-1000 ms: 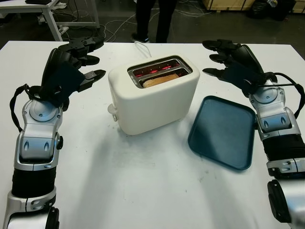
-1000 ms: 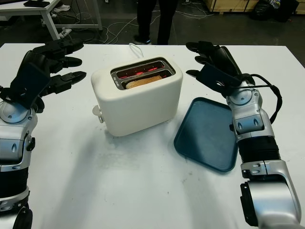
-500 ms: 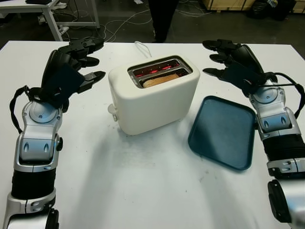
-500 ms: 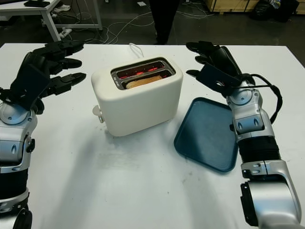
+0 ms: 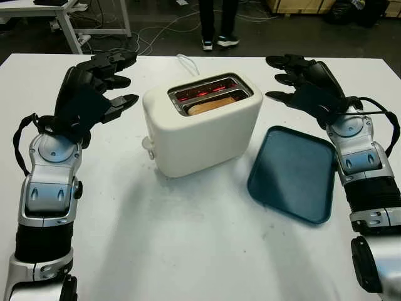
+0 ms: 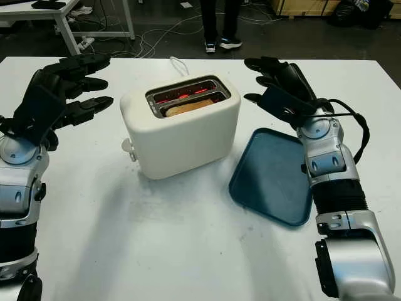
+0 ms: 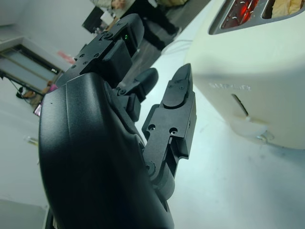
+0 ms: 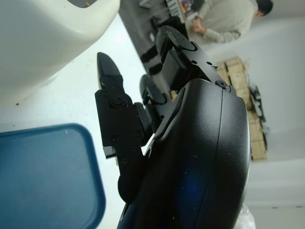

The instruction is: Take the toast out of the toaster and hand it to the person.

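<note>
Both hands are up off the table on either side of the toaster [image 5: 202, 123], holding nothing: the left hand [image 5: 94, 88] open beside its left wall, the right hand [image 5: 302, 80] open beside its right wall and just beyond the far edge of the tray [image 5: 293, 172].

One slice of toast [image 5: 210, 105] sits low in the toaster's near slot, only its pale brown top edge showing; the far slot glows red inside. The slice looks light, dry and stiff, but likely brittle and crumbly at the crust, and probably hot. The sensible grip seems to be a gentle pinch across its two flat faces at the exposed top edge, lifting straight up to avoid the metal slot rim.

The toaster is a smooth, rounded cream box, probably plastic, with a small lever on its near left end. The tray, just right of the toaster, is a shallow dark teal rectangle with rounded corners. A person's legs [image 5: 219, 22] stand beyond the toaster, past the table.
</note>
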`<state>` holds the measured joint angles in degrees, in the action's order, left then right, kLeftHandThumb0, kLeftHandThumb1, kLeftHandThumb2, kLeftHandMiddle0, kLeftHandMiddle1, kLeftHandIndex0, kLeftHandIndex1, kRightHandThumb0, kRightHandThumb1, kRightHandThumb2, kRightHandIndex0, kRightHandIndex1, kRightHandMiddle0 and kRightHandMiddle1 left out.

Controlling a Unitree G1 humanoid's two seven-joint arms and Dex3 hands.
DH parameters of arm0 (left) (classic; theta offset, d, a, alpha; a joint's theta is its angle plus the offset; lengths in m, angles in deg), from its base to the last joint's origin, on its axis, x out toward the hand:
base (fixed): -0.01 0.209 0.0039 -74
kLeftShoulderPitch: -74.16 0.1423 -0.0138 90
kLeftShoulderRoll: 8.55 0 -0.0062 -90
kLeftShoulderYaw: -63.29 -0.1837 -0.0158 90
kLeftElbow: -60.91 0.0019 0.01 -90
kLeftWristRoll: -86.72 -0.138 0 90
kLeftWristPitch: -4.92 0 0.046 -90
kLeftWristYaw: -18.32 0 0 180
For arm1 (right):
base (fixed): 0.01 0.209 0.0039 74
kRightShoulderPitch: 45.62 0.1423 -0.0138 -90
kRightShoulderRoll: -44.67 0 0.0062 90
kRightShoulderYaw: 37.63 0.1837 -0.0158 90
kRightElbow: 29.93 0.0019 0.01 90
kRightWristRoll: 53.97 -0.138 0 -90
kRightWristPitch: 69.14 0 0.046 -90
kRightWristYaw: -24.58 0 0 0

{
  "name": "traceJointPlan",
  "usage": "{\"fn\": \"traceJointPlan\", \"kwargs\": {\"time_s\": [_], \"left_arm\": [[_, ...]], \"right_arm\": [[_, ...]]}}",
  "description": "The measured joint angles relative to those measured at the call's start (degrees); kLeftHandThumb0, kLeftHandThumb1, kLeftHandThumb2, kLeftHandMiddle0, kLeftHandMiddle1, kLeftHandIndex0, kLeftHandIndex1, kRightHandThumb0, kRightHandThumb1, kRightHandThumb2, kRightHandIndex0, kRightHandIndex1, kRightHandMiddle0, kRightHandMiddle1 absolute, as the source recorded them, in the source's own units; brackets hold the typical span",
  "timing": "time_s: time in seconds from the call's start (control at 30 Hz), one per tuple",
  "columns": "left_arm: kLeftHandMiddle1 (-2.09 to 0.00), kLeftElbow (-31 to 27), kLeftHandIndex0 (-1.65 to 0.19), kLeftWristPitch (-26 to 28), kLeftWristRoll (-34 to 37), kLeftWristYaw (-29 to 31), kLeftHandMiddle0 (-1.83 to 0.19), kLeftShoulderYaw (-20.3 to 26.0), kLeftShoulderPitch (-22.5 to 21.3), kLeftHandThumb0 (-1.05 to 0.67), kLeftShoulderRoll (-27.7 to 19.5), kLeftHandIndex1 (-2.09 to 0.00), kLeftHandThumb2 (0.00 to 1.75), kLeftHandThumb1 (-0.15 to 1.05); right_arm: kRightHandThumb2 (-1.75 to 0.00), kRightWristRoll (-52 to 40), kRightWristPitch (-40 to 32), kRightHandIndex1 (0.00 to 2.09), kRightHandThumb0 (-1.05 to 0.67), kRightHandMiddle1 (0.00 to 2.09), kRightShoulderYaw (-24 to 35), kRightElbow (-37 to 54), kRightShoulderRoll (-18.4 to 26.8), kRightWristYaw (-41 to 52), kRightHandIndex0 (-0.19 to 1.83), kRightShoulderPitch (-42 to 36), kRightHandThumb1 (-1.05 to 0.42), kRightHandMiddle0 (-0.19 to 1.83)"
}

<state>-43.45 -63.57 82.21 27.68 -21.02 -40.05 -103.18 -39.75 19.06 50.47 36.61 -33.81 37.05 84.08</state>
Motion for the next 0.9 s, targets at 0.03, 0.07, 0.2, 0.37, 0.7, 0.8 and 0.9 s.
{"fn": "traceJointPlan", "kwargs": {"time_s": [0.03, 0.07, 0.2, 0.37, 0.7, 0.8, 0.9], "left_arm": [[-0.82, 0.0, -0.65, 0.0, 0.0, 0.0, -0.35, 0.0, 0.0, -0.34, 0.0, -0.05, 0.11, 0.92], [-0.82, 0.0, -0.65, 0.0, 0.0, 0.0, -0.35, 0.0, 0.0, -0.34, 0.0, -0.05, 0.11, 0.92], [-0.82, 0.0, -0.65, 0.0, 0.0, 0.0, -0.35, 0.0, 0.1, -0.33, 0.0, -0.05, 0.11, 0.92], [-0.81, 0.0, -0.65, 0.0, 0.0, 0.0, -0.35, 0.0, 0.0, -0.35, 0.0, -0.05, 0.10, 0.92], [-0.80, -0.1, -0.64, 0.1, 0.0, 0.0, -0.35, 0.0, 0.0, -0.35, 0.0, -0.05, 0.11, 0.92], [-0.80, -0.2, -0.64, 0.1, 0.0, 0.0, -0.35, 0.0, 0.0, -0.36, 0.0, -0.05, 0.11, 0.92], [-0.80, -0.5, -0.64, 0.2, 0.0, 0.0, -0.35, 0.0, 0.0, -0.35, 0.0, -0.05, 0.11, 0.92]], "right_arm": [[0.00, -0.1, 0.0, 0.00, -0.23, 0.00, 0.0, 0.0, 0.0, 0.0, 0.57, 0.0, -0.90, 0.51], [0.00, -0.1, 0.0, 0.01, -0.24, 0.00, 0.0, 0.0, 0.0, 0.0, 0.58, 0.0, -0.90, 0.51], [0.00, 0.1, 0.0, 0.01, -0.28, 0.01, 0.0, 0.0, 0.0, 0.0, 0.59, 0.0, -0.89, 0.52], [0.00, 0.1, 0.0, 0.01, -0.28, 0.01, 0.0, 0.0, 0.0, 0.0, 0.60, 0.0, -0.88, 0.53], [0.00, 0.1, 0.0, 0.00, -0.27, 0.00, 0.0, -0.7, 0.0, 0.0, 0.59, 0.0, -0.89, 0.53], [0.00, 0.1, 0.0, 0.01, -0.29, 0.01, -0.2, -0.9, 0.0, -0.1, 0.61, 0.0, -0.88, 0.54], [0.00, 0.1, 0.0, 0.00, -0.26, 0.00, -0.2, -1.2, 0.0, -0.1, 0.59, 0.0, -0.89, 0.52]]}}
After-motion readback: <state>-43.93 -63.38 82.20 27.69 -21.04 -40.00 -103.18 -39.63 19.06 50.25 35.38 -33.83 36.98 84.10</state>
